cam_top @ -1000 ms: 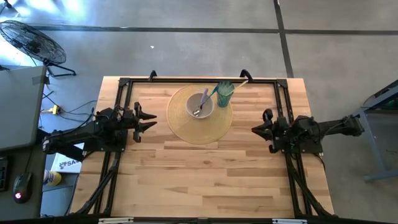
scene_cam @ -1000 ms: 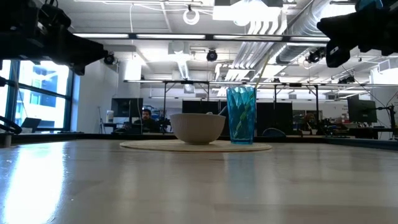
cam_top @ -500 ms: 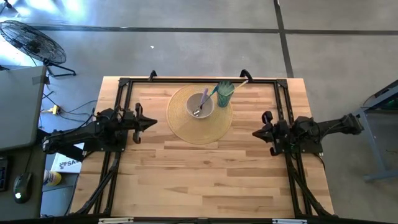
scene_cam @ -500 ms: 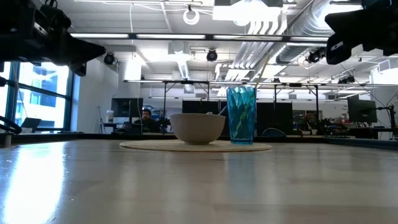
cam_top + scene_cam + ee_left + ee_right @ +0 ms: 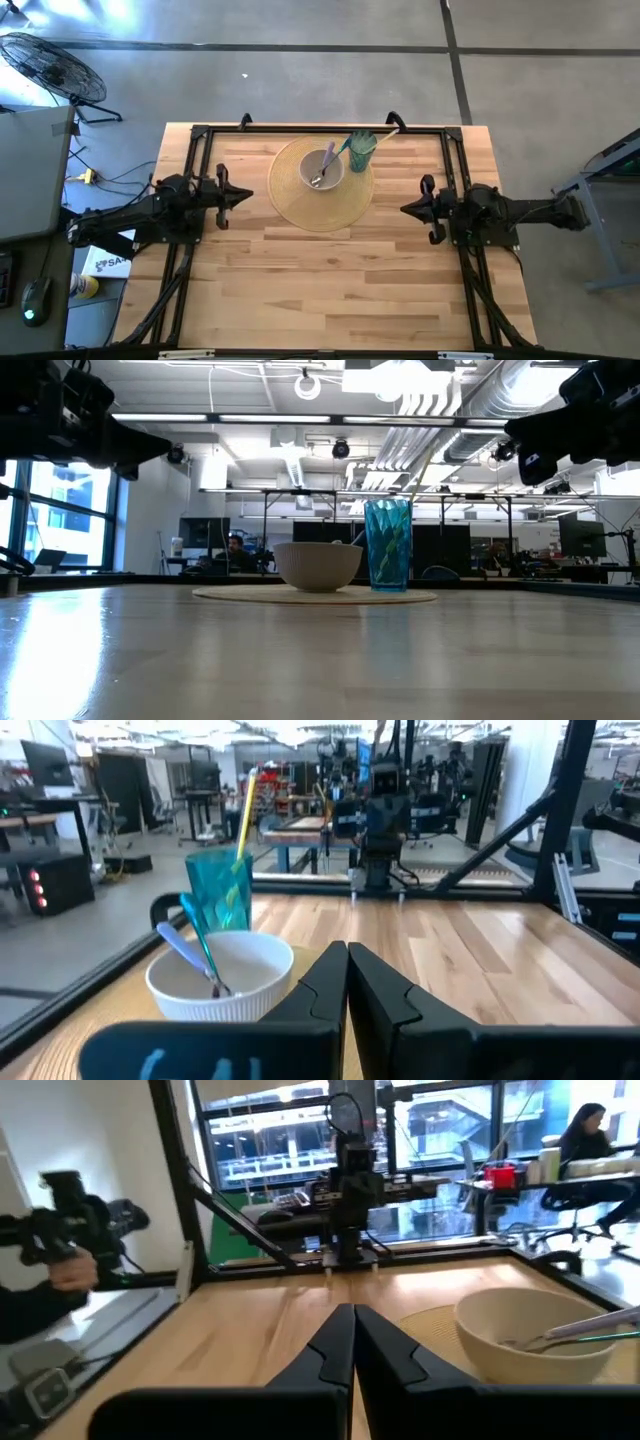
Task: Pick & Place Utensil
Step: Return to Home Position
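Both pairs of dark fingers (image 5: 322,985) are pressed together, empty: left gripper (image 5: 243,196) over the wooden table's (image 5: 330,285) left side, right gripper (image 5: 405,209) over its right, well apart from the round tan mat (image 5: 300,208) at the far middle. Placing looks finished, with only parking the arms remaining; the purple spoon (image 5: 326,160) leans in the white ribbed bowl (image 5: 308,172), beside the blue cup (image 5: 361,150) holding a yellow straw (image 5: 386,131).

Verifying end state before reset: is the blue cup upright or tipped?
Upright: the blue cup stands on the mat beside the white bowl, yellow straw leaning out its top.
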Robot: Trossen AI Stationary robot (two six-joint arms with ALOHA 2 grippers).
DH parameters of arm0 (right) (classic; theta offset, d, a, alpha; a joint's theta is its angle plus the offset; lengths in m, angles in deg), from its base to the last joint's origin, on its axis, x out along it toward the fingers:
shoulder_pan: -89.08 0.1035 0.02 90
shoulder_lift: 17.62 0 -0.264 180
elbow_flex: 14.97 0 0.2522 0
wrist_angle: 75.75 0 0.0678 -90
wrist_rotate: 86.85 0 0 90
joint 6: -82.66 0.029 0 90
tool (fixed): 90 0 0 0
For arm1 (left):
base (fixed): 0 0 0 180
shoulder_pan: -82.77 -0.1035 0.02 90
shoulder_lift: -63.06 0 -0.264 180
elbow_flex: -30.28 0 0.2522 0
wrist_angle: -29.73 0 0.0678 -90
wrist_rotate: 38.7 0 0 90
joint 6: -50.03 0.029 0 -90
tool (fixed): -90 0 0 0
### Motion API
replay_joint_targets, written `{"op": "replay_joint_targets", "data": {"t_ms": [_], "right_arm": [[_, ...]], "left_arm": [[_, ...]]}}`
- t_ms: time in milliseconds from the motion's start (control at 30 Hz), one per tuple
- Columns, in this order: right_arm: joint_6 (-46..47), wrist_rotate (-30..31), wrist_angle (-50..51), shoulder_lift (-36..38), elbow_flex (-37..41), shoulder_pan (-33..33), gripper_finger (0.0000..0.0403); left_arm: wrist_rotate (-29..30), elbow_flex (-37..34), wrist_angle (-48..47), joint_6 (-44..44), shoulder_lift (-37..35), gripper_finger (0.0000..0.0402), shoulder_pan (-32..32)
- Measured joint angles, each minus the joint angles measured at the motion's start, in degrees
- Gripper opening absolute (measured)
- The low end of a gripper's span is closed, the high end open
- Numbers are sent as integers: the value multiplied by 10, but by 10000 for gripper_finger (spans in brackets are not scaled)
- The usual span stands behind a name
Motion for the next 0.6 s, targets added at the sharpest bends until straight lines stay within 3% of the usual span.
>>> {"op": "replay_joint_targets", "data": {"t_ms": [600], "right_arm": [[-33, 21, 59, -1, 0, -11, 1]], "left_arm": [[16, 0, 14, -20, 0, 10, 0]]}}
